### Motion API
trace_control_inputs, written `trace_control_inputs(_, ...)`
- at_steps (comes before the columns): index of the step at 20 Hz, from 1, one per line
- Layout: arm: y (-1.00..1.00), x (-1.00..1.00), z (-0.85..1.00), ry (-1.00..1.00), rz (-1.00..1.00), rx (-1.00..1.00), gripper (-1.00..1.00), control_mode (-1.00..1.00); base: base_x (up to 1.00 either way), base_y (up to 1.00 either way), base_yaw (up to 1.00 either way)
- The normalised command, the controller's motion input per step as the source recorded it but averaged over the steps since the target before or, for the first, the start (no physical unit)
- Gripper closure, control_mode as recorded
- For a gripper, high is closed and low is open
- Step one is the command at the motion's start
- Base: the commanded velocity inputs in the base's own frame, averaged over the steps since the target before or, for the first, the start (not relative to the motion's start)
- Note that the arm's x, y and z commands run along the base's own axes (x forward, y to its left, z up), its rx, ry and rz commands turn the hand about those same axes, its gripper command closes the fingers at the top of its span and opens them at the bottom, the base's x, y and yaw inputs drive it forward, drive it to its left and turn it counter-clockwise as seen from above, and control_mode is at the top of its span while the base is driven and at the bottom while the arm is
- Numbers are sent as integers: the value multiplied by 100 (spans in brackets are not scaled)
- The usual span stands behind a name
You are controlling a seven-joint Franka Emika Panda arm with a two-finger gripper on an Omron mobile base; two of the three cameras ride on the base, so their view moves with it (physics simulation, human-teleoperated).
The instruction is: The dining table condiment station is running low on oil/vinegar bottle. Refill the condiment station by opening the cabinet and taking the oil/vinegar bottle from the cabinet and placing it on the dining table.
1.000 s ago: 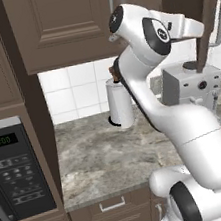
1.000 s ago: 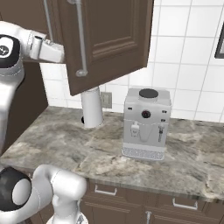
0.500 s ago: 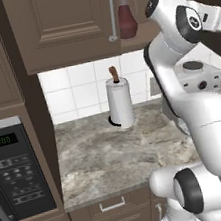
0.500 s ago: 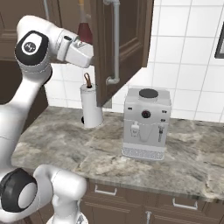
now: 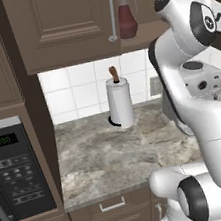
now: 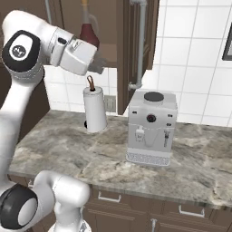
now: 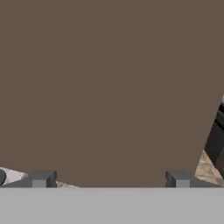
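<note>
The hand (image 7: 109,178) (fingers spread wide, gripping nothing) faces the cabinet (image 5: 63,24) door; the oil/vinegar bottle (image 5: 127,19) stands inside, above the bench (image 5: 129,150).

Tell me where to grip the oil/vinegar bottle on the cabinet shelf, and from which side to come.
Probably take the oil/vinegar bottle around its round dark-red body, coming level from the open front of the cabinet. It stands upright on the shelf near the front edge; the thin clear neck looks too slim for a sure hold. The gripper is open wide.
</note>
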Motion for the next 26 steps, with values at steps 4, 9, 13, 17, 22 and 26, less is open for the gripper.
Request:
trace_control_inputs(4,100,-38,-3,-13,51,0,-100,-100,0,0,0)
trace_control_inputs(9,100,-31,0,-4,58,-4,-100,-100,0,0,0)
trace_control_inputs(13,100,-16,12,0,60,0,-100,-100,0,0,0)
trace_control_inputs(17,100,1,44,6,60,0,-100,-100,0,0,0)
trace_control_inputs(22,95,6,47,21,64,0,-100,-100,0,0,0)
trace_control_inputs(26,43,7,5,14,32,0,-100,-100,0,0,0)
